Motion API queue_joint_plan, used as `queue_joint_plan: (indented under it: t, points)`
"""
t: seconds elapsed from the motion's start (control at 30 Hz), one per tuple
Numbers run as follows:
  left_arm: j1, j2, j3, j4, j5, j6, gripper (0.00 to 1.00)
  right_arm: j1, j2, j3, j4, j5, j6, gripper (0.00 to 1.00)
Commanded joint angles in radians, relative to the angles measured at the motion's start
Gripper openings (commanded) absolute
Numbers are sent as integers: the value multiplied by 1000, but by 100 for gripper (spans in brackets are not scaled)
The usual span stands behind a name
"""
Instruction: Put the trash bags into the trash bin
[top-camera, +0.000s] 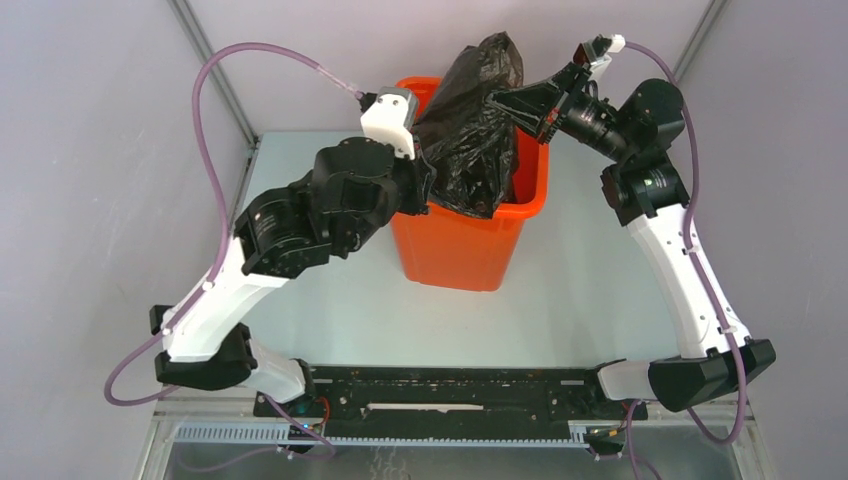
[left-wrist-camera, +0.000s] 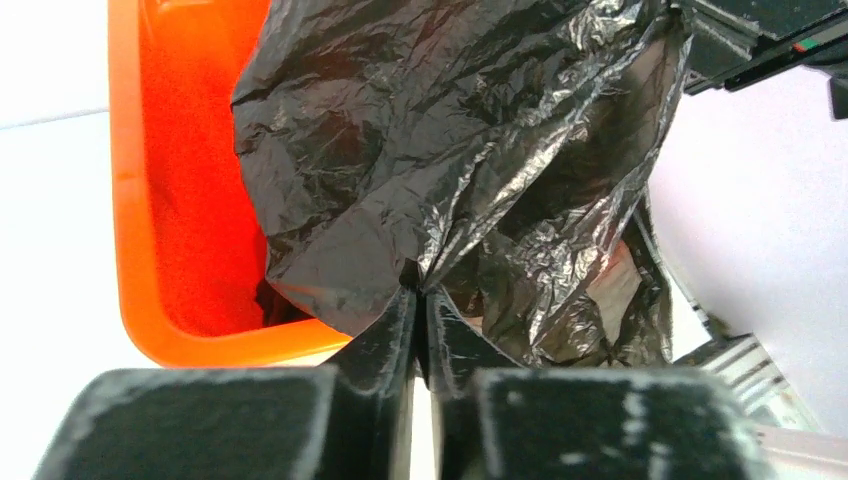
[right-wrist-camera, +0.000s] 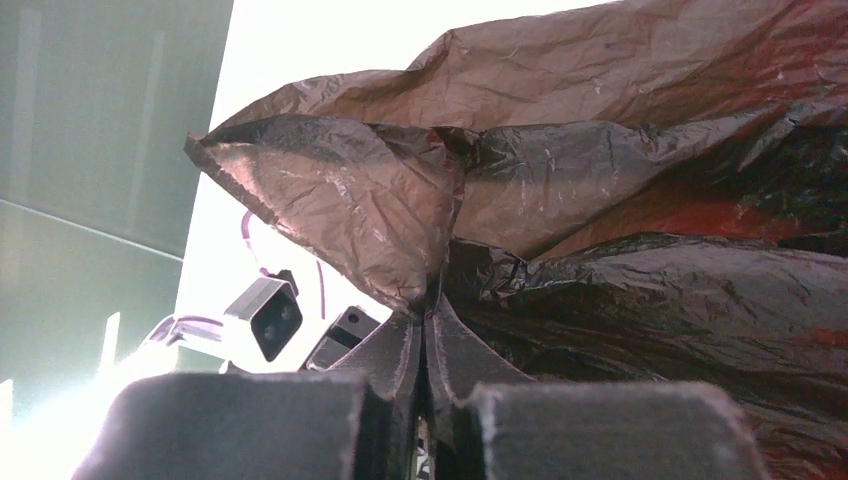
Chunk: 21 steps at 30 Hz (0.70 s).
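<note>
The black trash bag (top-camera: 476, 125) stands bunched up in the orange trash bin (top-camera: 462, 245), its top rising well above the rim. My left gripper (top-camera: 428, 172) is at the bin's left rim, shut on a fold of the bag (left-wrist-camera: 440, 170), with the bin's orange wall (left-wrist-camera: 170, 200) to its left. My right gripper (top-camera: 497, 100) is above the bin's right rim, shut on a fold of the upper bag (right-wrist-camera: 400, 210). The film pinches between both pairs of fingers (left-wrist-camera: 418, 290) (right-wrist-camera: 432, 300).
The bin stands at the middle back of the pale table (top-camera: 590, 280). Grey walls and frame posts (top-camera: 215, 70) close in the back. The left arm's camera housing (right-wrist-camera: 265, 315) shows in the right wrist view. A black rail (top-camera: 450, 385) runs along the near edge.
</note>
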Motion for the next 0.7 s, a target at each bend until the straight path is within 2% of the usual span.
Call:
queue_joint_plan:
  t: [0.0,0.1,0.2,0.27,0.33,0.4,0.5,0.67]
  points:
    - [-5,-1,56,29,-37,12,1,5,-19,-18,13,-27,-40,12]
    - [-4,-78,-33,134,-42,19,0,0,-41,-19,-36,-52,-101,32]
    - [6,-160,-139,249,-63,-16,0,-19,-69,-2,-145,-74,-209,63]
    - [31,-208,-198,309,-53,-70,0,-33,-92,29,-257,-75,-314,78]
    - [101,-264,-275,371,32,-170,0,-30,-115,57,-370,-63,-432,92]
    - [191,-336,-395,479,164,-279,0,-7,-139,65,-447,-56,-546,99]
    - [294,-422,-576,673,322,-450,0,56,-186,65,-558,-5,-722,100]
    - [398,-494,-751,799,466,-629,0,89,-248,59,-673,80,-874,100]
